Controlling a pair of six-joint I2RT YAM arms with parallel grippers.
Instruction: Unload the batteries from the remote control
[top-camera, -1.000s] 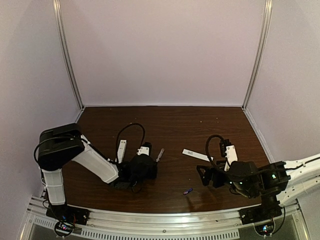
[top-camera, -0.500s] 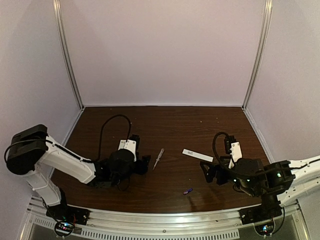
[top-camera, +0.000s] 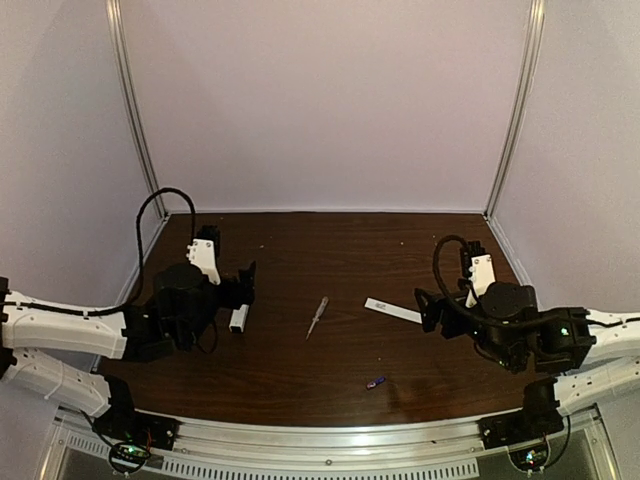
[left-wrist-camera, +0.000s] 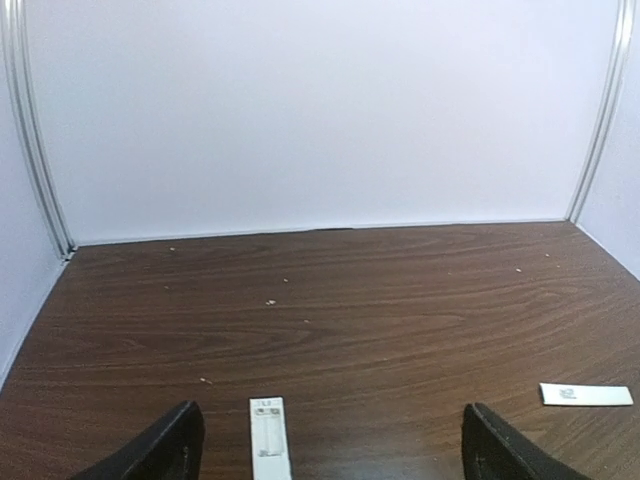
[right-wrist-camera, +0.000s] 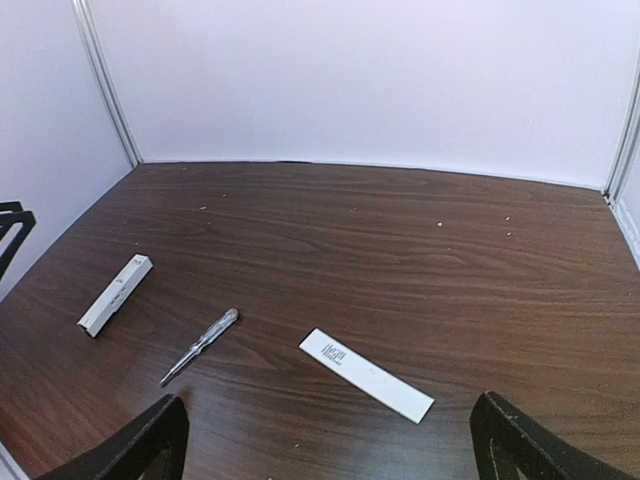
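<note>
Left gripper (left-wrist-camera: 330, 420) is seen far to the left of the screwdriver (top-camera: 317, 317), fingers spread wide, nothing held. Remote control (top-camera: 238, 320) is laid flat on the table (top-camera: 330, 250), left of the screwdriver and well apart from it. In the left wrist view its far end is framed low between the open fingers, and no contact is seen. Back cover (top-camera: 393, 310) is lying separately, right of the screwdriver, with its grey mark facing up. One battery (top-camera: 376, 382), tiny and purple-blue, is found loose on the table, right of the screwdriver and on its near side. Only one is seen. Whether a second cell is left inside the remote cannot be told, as the bay is too small in every view. Right gripper (right-wrist-camera: 330, 400) is held furthest right of the screwdriver, fingers wide apart and empty.

Handling is judged as follows. Remote is taken to be light, stiff, smooth plastic, so sliding on the wood is expected if it is pushed from one side. It should be pinched across its narrow width, on the long edges near the middle, away from the open bay. Battery is judged small, hard, round and prone to rolling, so it should be gripped across its body, with the fingers closed square to its axis. Cover is thin and flat, hard to get under, and best left alone.
</note>
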